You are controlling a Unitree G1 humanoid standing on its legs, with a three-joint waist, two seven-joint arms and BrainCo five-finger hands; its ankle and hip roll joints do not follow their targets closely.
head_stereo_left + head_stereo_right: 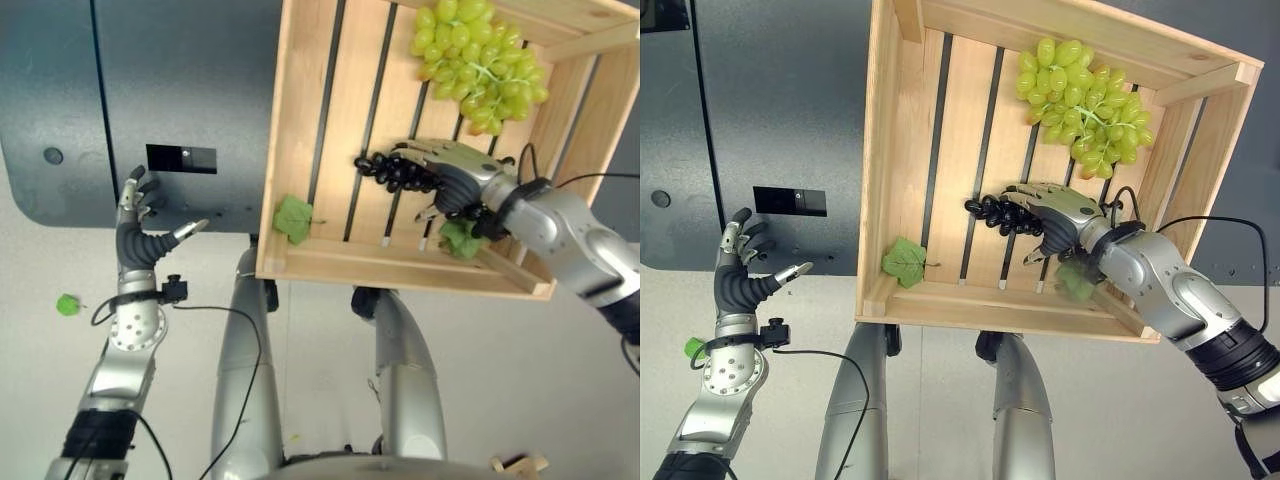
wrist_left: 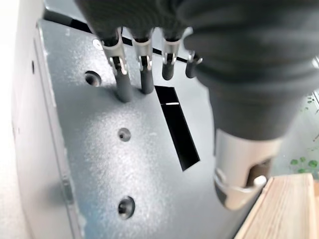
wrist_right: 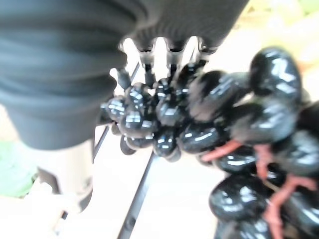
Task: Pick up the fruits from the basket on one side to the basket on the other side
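Left of the wooden crate (image 1: 300, 150), the left hand (image 1: 140, 240) is held idle with fingers relaxed and spread over a dark grey panel (image 1: 60, 100). Inside the crate, the black grapes (image 1: 998, 214) lie under the spread fingers of the right hand (image 1: 1058, 222), below the green grapes (image 1: 1085, 110). A firm grip seems needed, the bunch being still below the crate's rim, with open room left of the crate.

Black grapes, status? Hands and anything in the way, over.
Right hand open over black grapes inside crate. Left hand open, idle over grey panel. Green grapes in crate's far corner, clear of the grasp.
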